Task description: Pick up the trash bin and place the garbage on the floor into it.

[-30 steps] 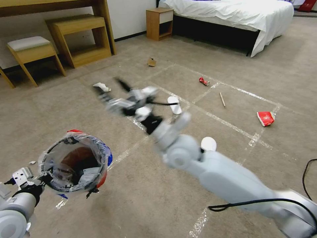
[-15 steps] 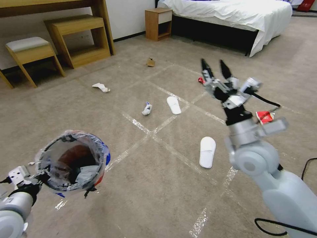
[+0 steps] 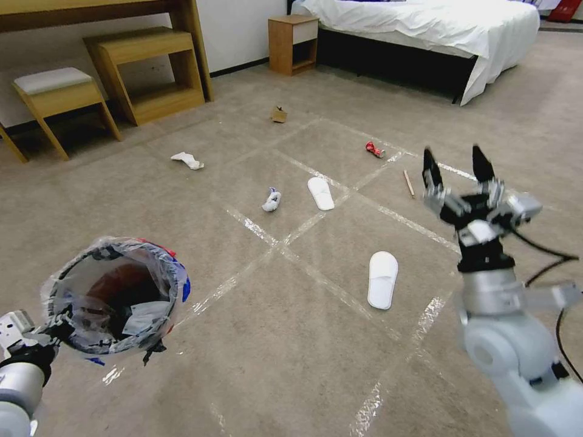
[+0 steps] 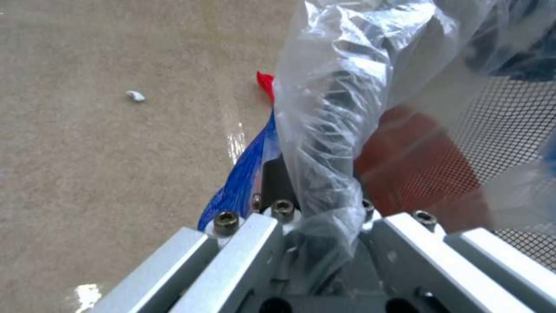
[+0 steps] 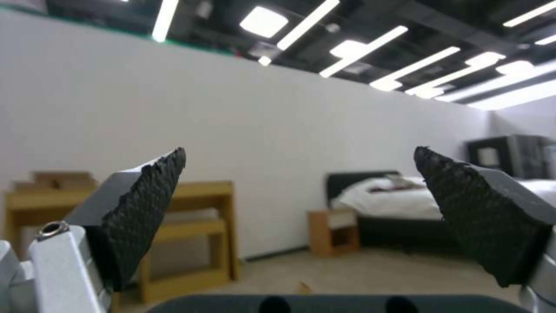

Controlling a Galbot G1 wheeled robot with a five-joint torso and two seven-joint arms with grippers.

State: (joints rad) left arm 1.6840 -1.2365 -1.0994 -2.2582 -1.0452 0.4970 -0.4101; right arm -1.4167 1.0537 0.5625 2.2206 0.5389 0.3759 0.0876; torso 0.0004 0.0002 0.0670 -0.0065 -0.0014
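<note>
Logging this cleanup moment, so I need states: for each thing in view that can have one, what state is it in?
trash bin: lifted off the floor, mouth open, litter inside.
left tool: shut on the bin's rim and liner.
right tool: open, empty, raised with its tips pointing up.
near slipper: flat on the carpet.
far slipper: flat on the carpet.
soda can: crushed, lying down.

Right gripper (image 5: 298,174) up off the ground and looking level across the room, its two black textured fingertips (image 5: 145,208) spread wide with nothing between the jaws. Framed in that gap is a white wall (image 5: 260,126) under long ceiling lights (image 5: 399,74), with a wooden shelf unit (image 5: 191,234) against it. Farther along stand a small wooden nightstand (image 5: 333,232) and a bed (image 5: 399,204) with white bedding and a dark headboard, all on the beige carpet (image 5: 359,271).
</note>
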